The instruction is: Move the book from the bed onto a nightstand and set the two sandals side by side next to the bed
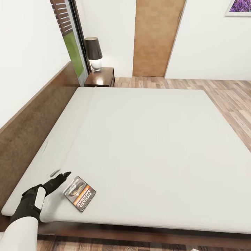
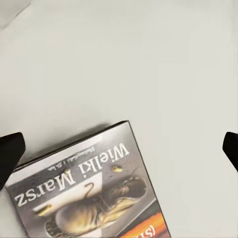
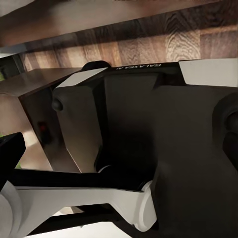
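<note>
The book (image 1: 80, 193) lies flat near the front left corner of the bed's off-white mattress (image 1: 146, 146), its dark cover and orange title band facing up. My left gripper (image 1: 60, 179) hovers open just left of it, low over the mattress. In the left wrist view the book (image 2: 89, 193) sits below and between the spread black fingertips (image 2: 11, 152) of the left gripper (image 2: 119, 148), not touched. The nightstand (image 1: 101, 77) with its black-shaded lamp (image 1: 94, 52) stands at the bed's far left corner. My right gripper (image 3: 119, 144) is open, pointing at my own dark body. The sandals are out of view.
A dark wooden headboard (image 1: 31, 122) runs along the bed's left side. Behind the bed are a tan door (image 1: 157, 38), a tall window (image 1: 71, 42) and a lavender picture (image 1: 240, 7). Wood-plank floor (image 1: 230, 97) lies right of the bed.
</note>
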You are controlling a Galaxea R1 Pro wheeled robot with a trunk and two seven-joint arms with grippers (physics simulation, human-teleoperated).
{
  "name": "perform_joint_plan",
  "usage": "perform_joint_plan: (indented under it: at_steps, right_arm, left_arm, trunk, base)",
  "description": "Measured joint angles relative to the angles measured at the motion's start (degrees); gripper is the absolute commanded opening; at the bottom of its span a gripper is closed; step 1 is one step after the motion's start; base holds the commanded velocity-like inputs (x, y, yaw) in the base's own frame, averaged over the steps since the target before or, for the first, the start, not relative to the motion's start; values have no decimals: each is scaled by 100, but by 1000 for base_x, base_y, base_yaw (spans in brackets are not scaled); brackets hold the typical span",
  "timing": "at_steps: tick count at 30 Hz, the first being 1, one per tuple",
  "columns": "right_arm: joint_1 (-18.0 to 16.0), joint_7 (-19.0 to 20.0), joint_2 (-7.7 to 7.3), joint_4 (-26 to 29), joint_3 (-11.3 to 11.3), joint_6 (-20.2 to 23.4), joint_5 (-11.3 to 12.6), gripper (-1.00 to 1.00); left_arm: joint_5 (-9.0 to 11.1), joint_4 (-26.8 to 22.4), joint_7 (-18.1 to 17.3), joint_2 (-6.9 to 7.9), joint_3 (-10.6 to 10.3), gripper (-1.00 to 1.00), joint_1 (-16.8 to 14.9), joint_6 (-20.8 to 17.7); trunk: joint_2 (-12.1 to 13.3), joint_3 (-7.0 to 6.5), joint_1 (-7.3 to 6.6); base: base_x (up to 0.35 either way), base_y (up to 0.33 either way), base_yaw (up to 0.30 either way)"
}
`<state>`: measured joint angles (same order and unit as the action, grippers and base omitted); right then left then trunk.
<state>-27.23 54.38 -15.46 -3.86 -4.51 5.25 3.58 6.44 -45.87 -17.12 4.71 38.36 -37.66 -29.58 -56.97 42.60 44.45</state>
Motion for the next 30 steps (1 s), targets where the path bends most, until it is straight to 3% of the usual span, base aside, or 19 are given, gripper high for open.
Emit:
perform_joint_plan:
  at_steps: [6,22,30]
  right_arm:
    - [-2,4,-2,0,0,0,0,100]
    - [3,0,0,0,0,0,0,100]
    - [0,0,2,0,0,0,0,100]
  left_arm:
    - [-7,11,29,0,-2,100,0,190]
    - [-1,6,39,-34,-29,100,-17,200]
    - [-1,3,39,-38,-30,100,-17,192]
  trunk:
    - [0,0,0]
    - [0,0,0]
    - [-320,143,175]
  base:
    - [0,0,0]
    - [0,0,0]
    - [0,0,0]
